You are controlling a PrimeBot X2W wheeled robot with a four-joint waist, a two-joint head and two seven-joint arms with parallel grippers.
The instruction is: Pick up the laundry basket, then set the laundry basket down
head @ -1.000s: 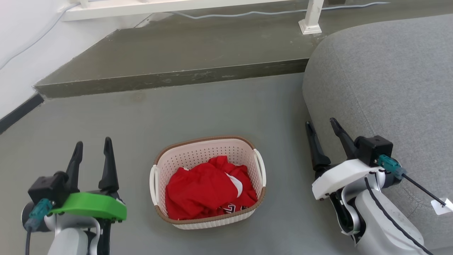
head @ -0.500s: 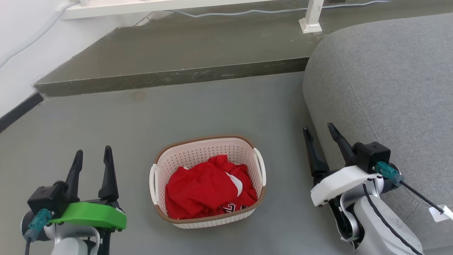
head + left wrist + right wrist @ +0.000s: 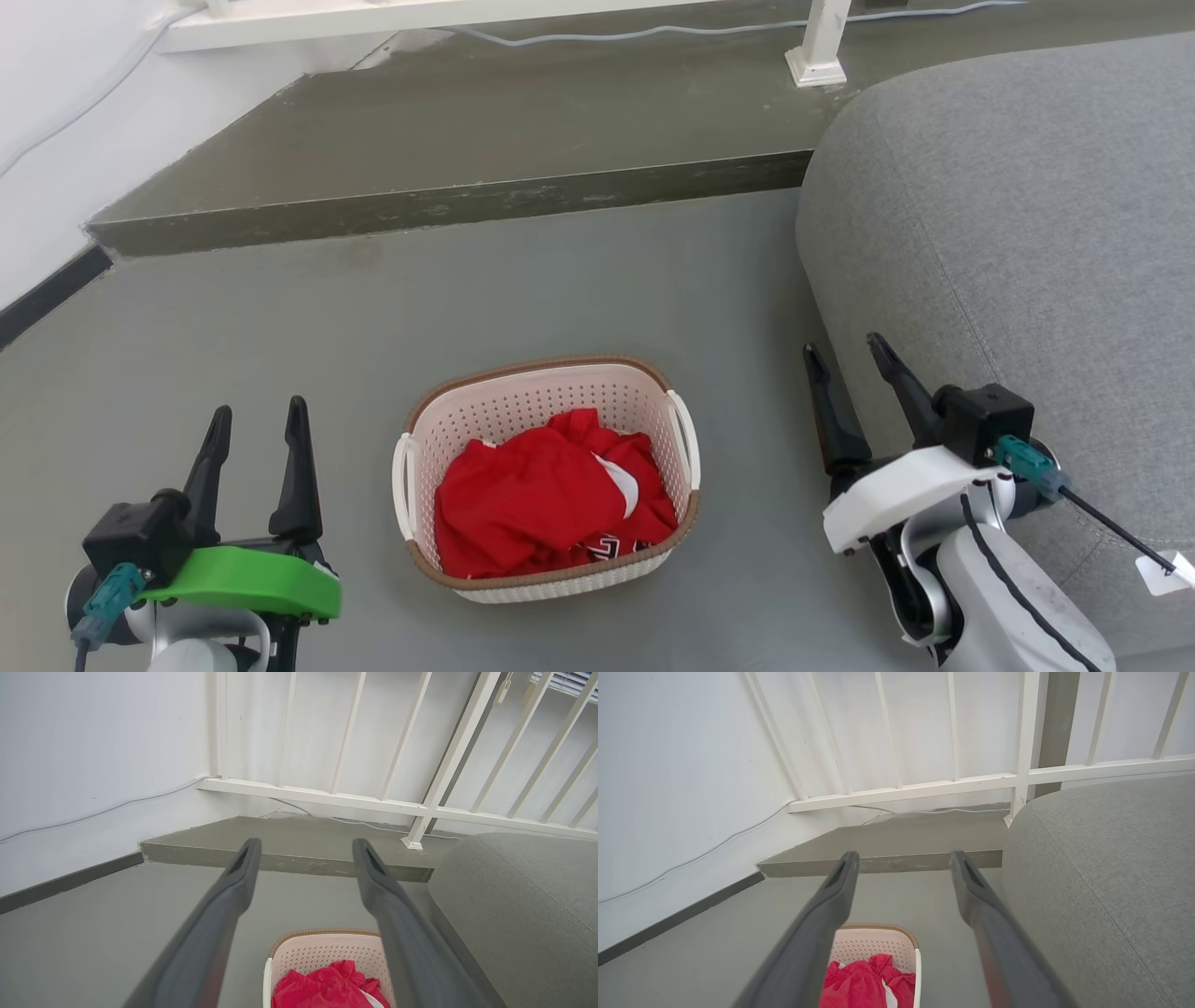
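Observation:
The laundry basket (image 3: 523, 403), cream-white with a brown rim and white side handles, stands on the grey floor in the middle of the head view, holding red clothing (image 3: 551, 499). My left gripper (image 3: 260, 418) is open to the basket's left, apart from it. To the basket's right my right gripper (image 3: 845, 357) is open too, close to the sofa. In the left wrist view the basket (image 3: 322, 949) lies low between the fingers (image 3: 233, 882) of the left gripper (image 3: 303, 844). The right wrist view shows the basket (image 3: 878, 942) below the right gripper (image 3: 901, 856).
A grey sofa (image 3: 1027, 233) fills the right side, close behind my right arm. A raised floor step (image 3: 448, 205) runs across behind the basket, with a white railing post (image 3: 817, 47) and a cable on it. A white wall (image 3: 47, 112) stands at the left.
Both grippers have moved down a little in the head view, the left one more. The basket has stayed in place.

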